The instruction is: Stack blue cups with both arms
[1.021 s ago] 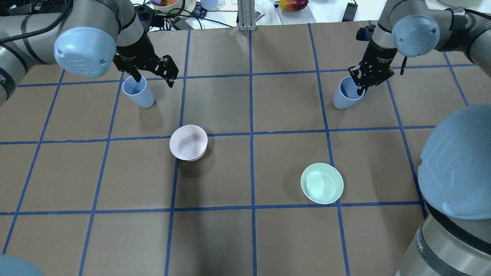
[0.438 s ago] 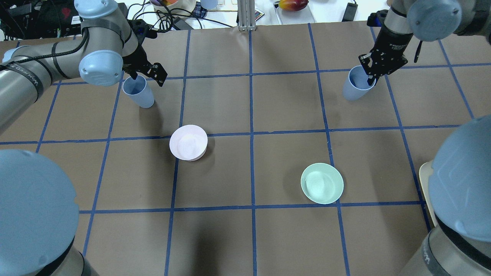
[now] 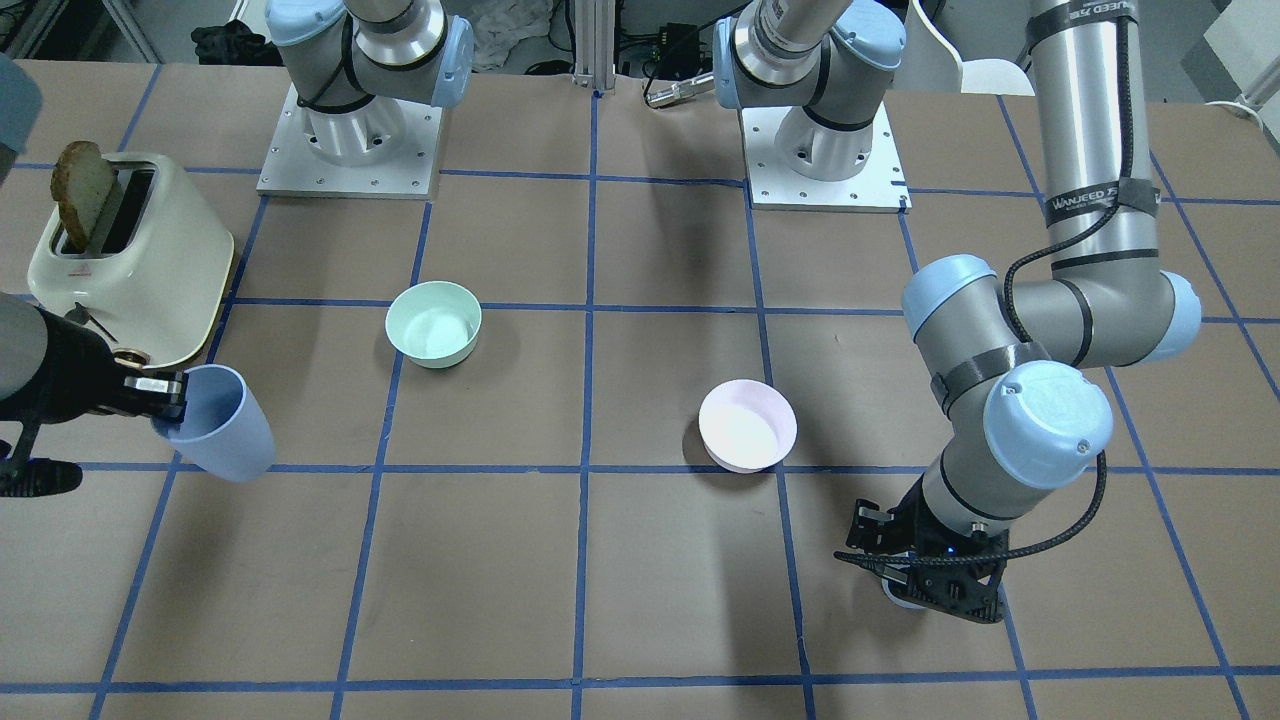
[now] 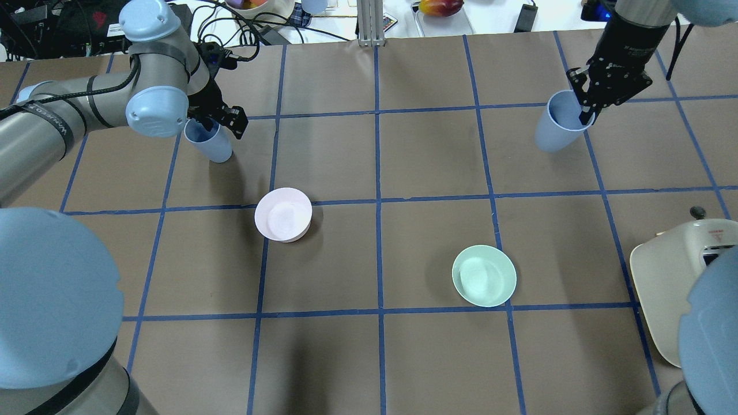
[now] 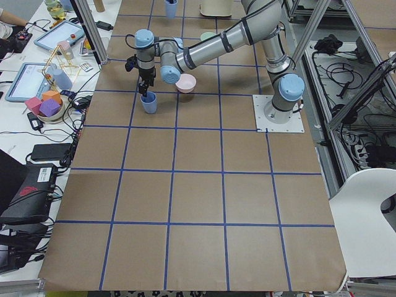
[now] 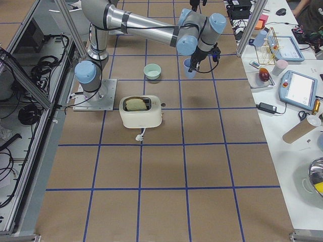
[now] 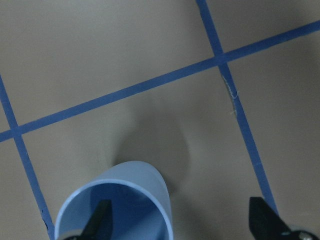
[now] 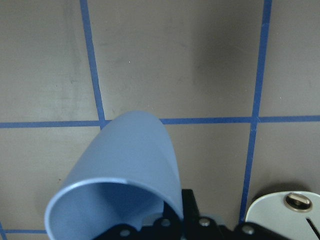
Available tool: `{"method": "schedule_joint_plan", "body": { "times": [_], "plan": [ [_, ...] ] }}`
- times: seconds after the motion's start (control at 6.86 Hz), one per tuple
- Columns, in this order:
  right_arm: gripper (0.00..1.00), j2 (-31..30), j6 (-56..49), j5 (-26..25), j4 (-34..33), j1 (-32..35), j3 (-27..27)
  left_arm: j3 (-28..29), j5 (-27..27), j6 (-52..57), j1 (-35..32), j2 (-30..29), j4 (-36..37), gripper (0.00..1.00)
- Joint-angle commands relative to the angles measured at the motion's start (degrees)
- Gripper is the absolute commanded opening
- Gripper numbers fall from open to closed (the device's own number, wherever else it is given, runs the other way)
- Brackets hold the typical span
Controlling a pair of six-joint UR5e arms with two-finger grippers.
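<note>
Leaving the far row of table (image 4: 426, 150) squares bare between left cup (image 4: 209, 143) and right cup (image 4: 556, 125), giving a straight lane across. Keeping pink bowl (image 4: 283, 214) and green bowl (image 4: 484, 275) nearer the robot, well apart, clear of that lane. Crowding the right edge near the base with a toaster (image 4: 663, 282). Straddling the left cup's wall with the left gripper (image 4: 219, 127), one finger inside, blocking entry from above.

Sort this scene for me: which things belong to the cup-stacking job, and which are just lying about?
Part of the job:
- blue cup, tilted, pinched at its rim by the right claw
- second blue cup, with the open left claw straddling its rim

Just lying about:
- pink bowl
- mint-green bowl
- toaster with a slice of bread
</note>
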Motion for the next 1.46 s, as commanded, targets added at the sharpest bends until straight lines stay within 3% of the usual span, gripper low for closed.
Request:
{"method": "schedule_joint_plan", "body": {
  "times": [0.0, 0.44, 0.73, 1.02, 1.31],
  "plan": [
    [0.0, -1.6, -1.0, -5.3, 1.7, -0.5, 0.6, 0.4, 1.1, 0.1, 0.0, 0.0, -0.3, 0.0],
    [0.0, -0.2, -3.3, -3.0, 0.7, -0.5, 0.4, 2.6, 2.9, 0.1, -1.6, 1.7, -4.2, 0.0],
    [0.0, -0.1, -3.7, -3.1, 0.0, -0.5, 0.4, 8.6, 2.8, -12.0, -9.7, 1.9, -9.6, 0.0],
    [0.0, -0.1, -3.7, -2.9, 0.0, -0.5, 0.5, 9.4, 2.1, -25.6, -19.1, 2.5, -10.2, 0.0],
    [0.0, -0.1, -3.7, -2.9, 0.1, -0.5, 0.6, 9.0, -0.3, -28.1, -28.5, 1.0, -10.3, 0.0]
  ]
}}
